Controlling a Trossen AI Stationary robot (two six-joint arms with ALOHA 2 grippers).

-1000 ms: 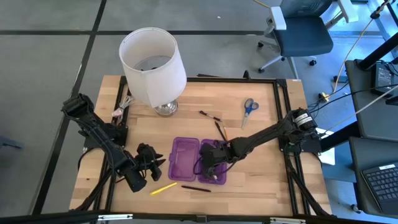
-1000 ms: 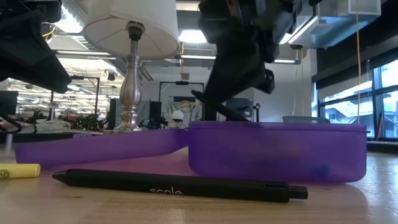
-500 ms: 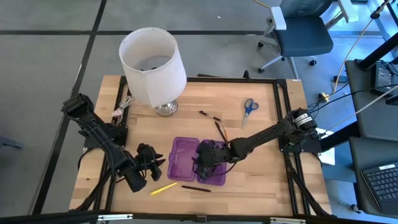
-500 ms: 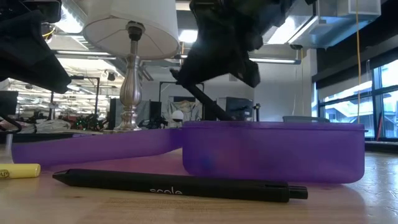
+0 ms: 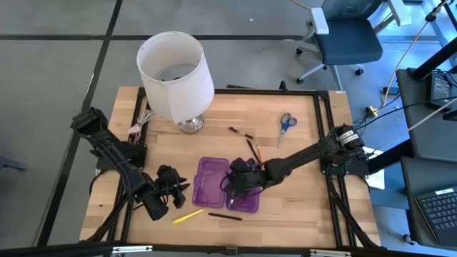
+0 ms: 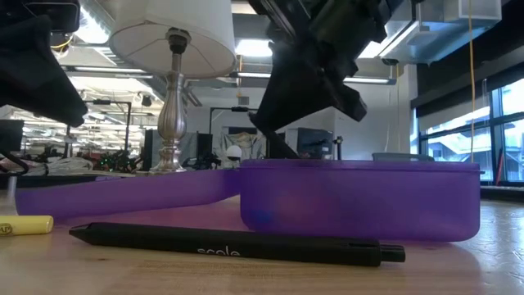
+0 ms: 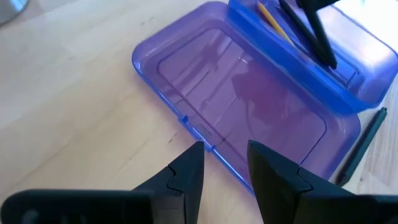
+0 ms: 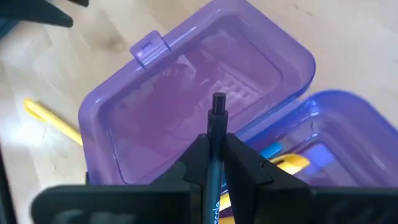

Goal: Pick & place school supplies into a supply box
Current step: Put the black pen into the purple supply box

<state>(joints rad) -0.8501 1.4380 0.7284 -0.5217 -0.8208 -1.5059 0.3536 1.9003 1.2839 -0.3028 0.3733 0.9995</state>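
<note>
left arm: waits at table's front-left corner, left gripper (image 5: 173,191) low over the wood just beside the supply box's left half, fingers (image 7: 186,177) parted, nothing between them
lamp: white shade (image 5: 175,76) on a metal base, back-left of table (image 5: 300,214), well apart from the box
yellow pen: (image 5: 187,215) flat on the wood, front of table, just ahead of left gripper; its end shows at the edge of the low view (image 6: 24,224)
supply box: purple case (image 5: 211,182) lying open at table centre-front, both halves facing up; left half is shallow and bare inside (image 7: 236,112), right half deeper with a yellow pencil (image 7: 272,17) and some blue item in it, can't tell what
black pen on table: (image 5: 224,216) flat on the wood, just in front of the box, apart from it; low view shows it lying along the box's near wall (image 6: 237,242)
right gripper: (image 5: 239,178) over the box's right half, clamped on a dark pen (image 8: 215,149); pen sticks out past the fingertips, pointing toward the left half; in low view the pen slants down to behind the box rim
loose pens: two dark ones (image 5: 241,133) and (image 5: 252,149) on the wood behind the box, near each other, apart from the box
scissors: blue-handled pair (image 5: 285,124) flat on the wood, back-right of table, well apart from the box
</note>
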